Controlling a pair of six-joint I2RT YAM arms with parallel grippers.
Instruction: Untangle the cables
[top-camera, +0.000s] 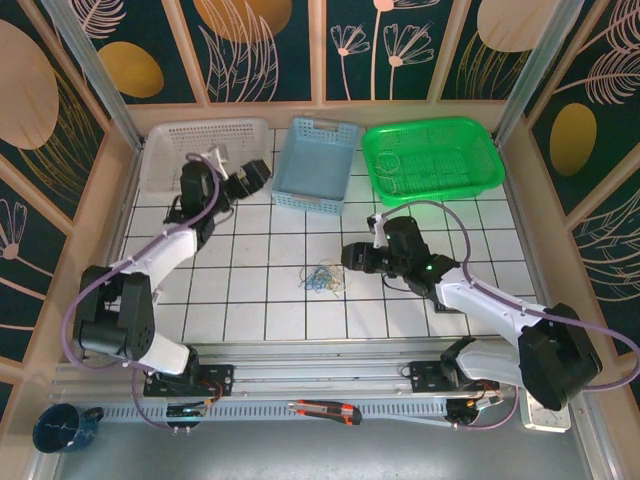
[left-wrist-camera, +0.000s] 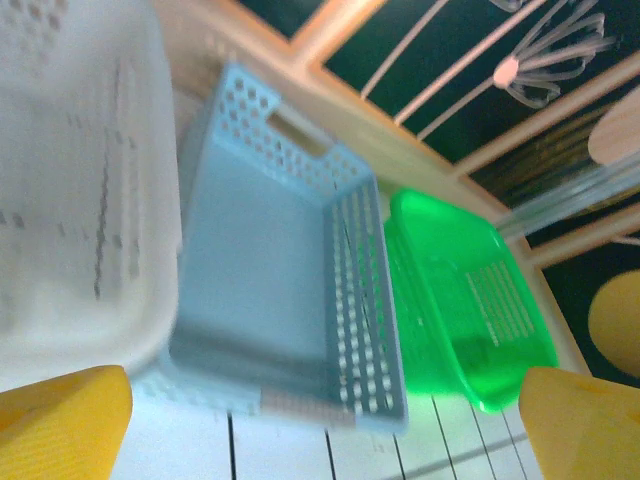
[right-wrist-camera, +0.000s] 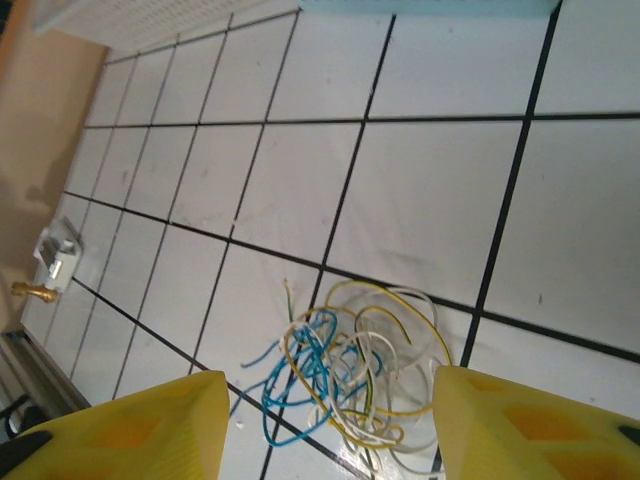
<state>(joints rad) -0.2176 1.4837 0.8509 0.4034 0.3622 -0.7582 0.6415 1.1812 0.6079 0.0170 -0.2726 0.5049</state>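
Cables (right-wrist-camera: 345, 365) lie tangled on the white tiles, individual strands hard to trace. Right gripper (right-wrist-camera: 330, 420) hovers to the right of them, fingers apart, empty, tips cut off by the frame. Left gripper (left-wrist-camera: 320, 420) gapes wide near the blue basket (left-wrist-camera: 270, 290).

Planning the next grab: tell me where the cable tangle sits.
The cables lie on the white tiled table, centre of the top view, just left of the right gripper and in front of the blue basket.

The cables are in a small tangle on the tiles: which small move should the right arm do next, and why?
Probably lower the right gripper leftward onto the cables and close. Its jaws stand open with the tangle lying ahead of and below them on the tiled table, nothing held yet. The left gripper is open too, far off by the blue basket.
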